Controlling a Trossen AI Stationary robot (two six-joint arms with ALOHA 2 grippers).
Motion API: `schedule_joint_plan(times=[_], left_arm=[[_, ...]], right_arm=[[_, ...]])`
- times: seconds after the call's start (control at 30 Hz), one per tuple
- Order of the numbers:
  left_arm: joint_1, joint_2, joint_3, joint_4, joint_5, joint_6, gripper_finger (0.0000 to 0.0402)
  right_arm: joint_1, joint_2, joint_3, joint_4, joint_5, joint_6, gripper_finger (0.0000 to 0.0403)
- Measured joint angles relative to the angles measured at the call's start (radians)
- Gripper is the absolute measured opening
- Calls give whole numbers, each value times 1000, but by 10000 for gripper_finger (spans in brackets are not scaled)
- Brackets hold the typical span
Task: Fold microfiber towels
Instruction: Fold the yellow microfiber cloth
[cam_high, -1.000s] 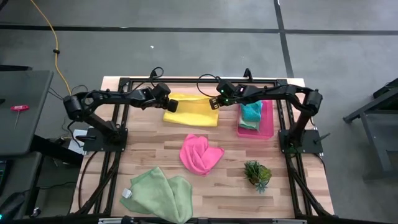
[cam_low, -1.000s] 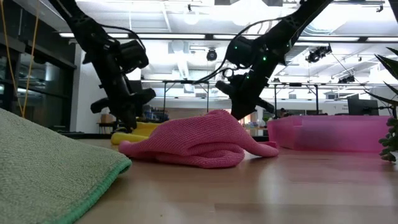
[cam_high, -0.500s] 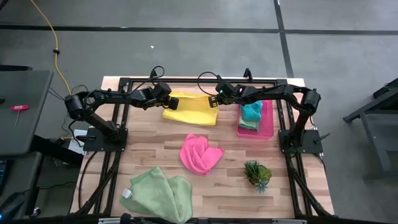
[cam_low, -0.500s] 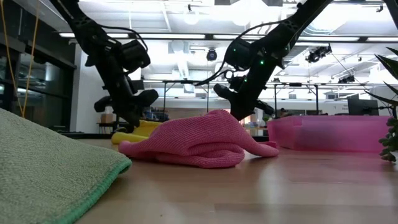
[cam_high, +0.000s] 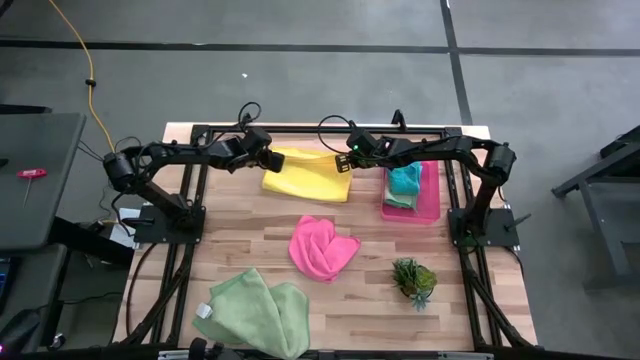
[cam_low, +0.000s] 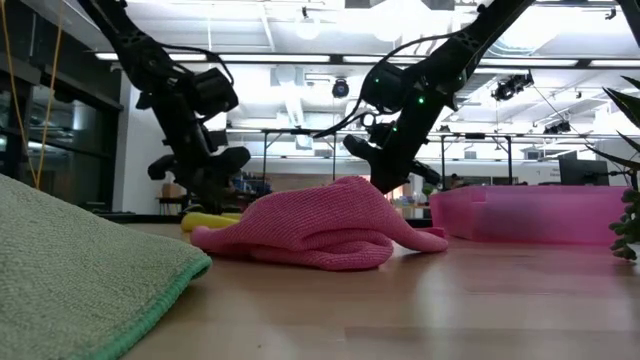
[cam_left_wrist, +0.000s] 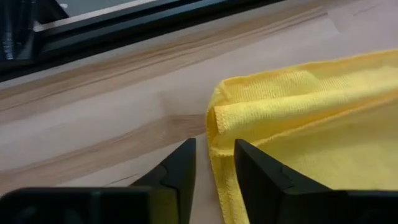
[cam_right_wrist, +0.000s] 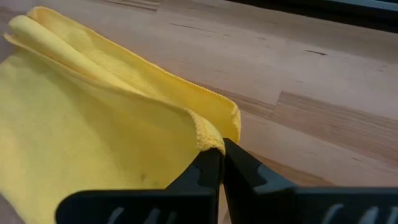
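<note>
Nearest the front edge of the bench (cam_high: 250, 245), a pale green towel (cam_high: 255, 312) lies crumpled, unfolded. Behind it the hot pink towel (cam_high: 322, 247) sits bunched mid-bench, and a small spiky plant (cam_high: 414, 279) stands off to its right.

Farther back, the yellow towel (cam_high: 308, 175) lies doubled over between the two arms. The left end effector (cam_left_wrist: 214, 165) has its fingers parted a little, straddling the towel's folded corner, with cloth between them but apparently not pinched. The right end effector (cam_right_wrist: 222, 163) is shut tight on the opposite corner, holding a nip of yellow hem.

Risks, as I judge them:
- With one corner loose and the other clamped, any pull by the right arm could drag the towel askew and spoil the fold's alignment.
- If the left fingers lift carelessly, the fuzzy pile may snag and flip the corner open.
- The right end effector works close to the tray; a wide swing could knock it.

Container: the pink tray (cam_high: 432, 196) at the back right holds a teal towel (cam_high: 404, 179) stacked on a pale green one (cam_high: 398, 200), both seemingly folded.
</note>
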Motion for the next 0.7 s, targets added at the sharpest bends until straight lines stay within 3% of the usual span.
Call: schedule_joint_plan(times=[0.4, 0.7], left_arm=[[17, -49, 0, -1, 268, 240, 156], [-18, -58, 1, -5, 269, 244, 153]], right_arm=[[-16, -1, 0, 36, 27, 63, 0], [-51, -1, 0, 20, 5, 104, 0]])
